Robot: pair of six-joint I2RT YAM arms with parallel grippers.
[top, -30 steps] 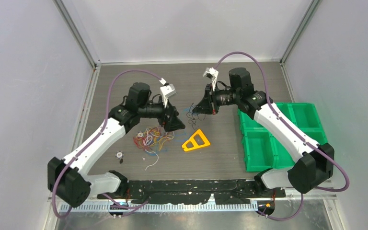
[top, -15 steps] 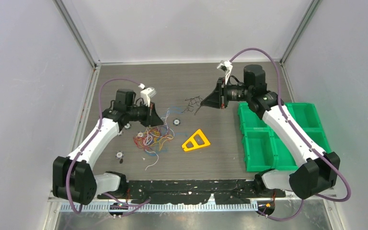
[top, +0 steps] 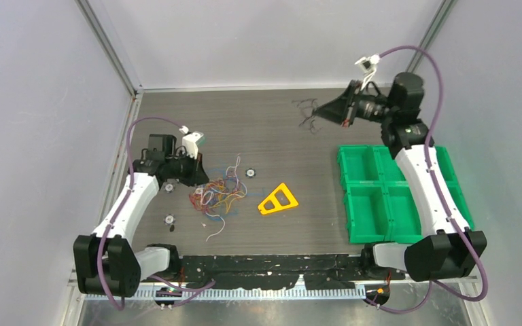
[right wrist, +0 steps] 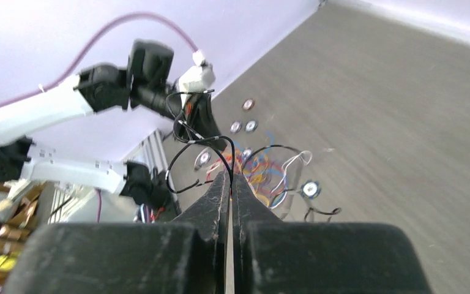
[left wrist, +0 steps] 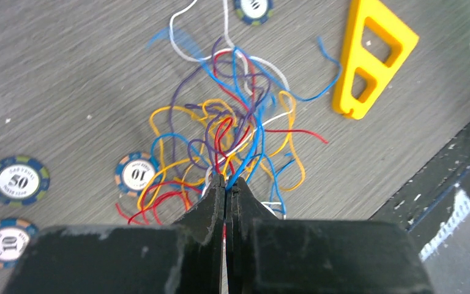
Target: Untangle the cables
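- left pincer (left wrist: 226, 184): tips pressed together, clamped on a few strands at the near edge of the cables (left wrist: 232, 131); the rest of the bunch fans out on the table just ahead of the tips.
- my read: left is lifting a few strands of the bunch while the other arm holds a black one away from it.
- right pincer (right wrist: 230, 177): tips together, nipping a black strand (top: 307, 114) that loops off the tips in the air, raised and well apart from the coloured bunch.
- looks like that strand is clear of the knot; i can't tell for sure that nothing trails back.
- yellow triangle (top: 277, 200) lies beyond the bunch from the left pincer, not touching it.
- poker chips (left wrist: 18, 179) sit beside the left tips, one under the strands.
- green bins (top: 394, 197) sit on the near side of the right pincer.
- most colours are crossed over each other, so lots is left to do.
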